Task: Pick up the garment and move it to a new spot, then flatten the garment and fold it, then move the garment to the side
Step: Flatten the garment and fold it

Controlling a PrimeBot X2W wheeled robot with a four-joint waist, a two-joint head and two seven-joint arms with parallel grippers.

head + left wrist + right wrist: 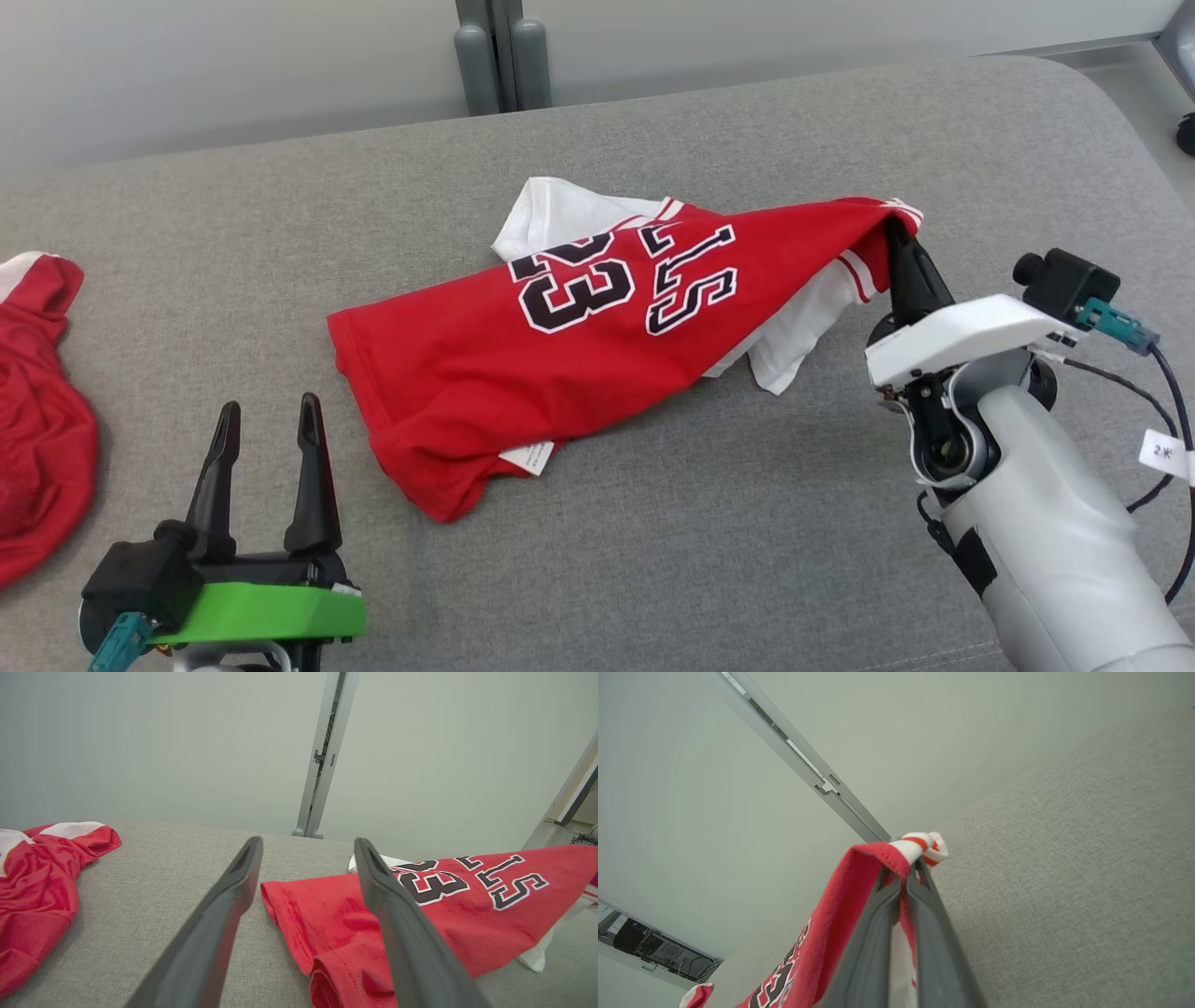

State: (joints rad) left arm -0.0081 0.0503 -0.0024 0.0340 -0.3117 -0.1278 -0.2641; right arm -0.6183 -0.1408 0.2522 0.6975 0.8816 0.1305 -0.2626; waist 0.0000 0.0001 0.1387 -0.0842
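One limp red-and-white printed jersey (560, 373) lies mid grey fabric cushion (747, 523), its striped corner pinched and held up by my right gripper (896, 230), my left gripper (269, 403) spread wide near the cushion's front edge; looks light, floppy, best taken at hems.

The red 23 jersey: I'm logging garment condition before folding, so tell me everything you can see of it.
The jersey is soft red knit with a black, white-outlined 23 and letters printed on it, white fabric showing behind, red-and-white striped trim and a white label at the hem. It is rumpled, not flattened. Most of it lies on the grey upholstered surface; the right gripper, shut, pinches the trimmed corner and holds it raised.
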